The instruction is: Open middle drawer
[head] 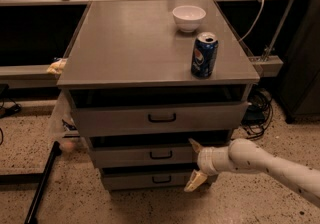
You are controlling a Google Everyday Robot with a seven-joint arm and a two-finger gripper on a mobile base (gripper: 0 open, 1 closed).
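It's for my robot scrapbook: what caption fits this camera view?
Robot's open claw hovers at the middle drawer, below a blue can and white bowl.

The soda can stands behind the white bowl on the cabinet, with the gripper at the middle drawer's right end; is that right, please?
No: the camera view shows the soda can in front of the white bowl, not behind it. The gripper is at the middle drawer's right end.

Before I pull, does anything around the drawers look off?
Nothing spilled or damaged. The top drawer sits ajar, dark gap above it. The open pincer is at the middle drawer's right end, off its handle.
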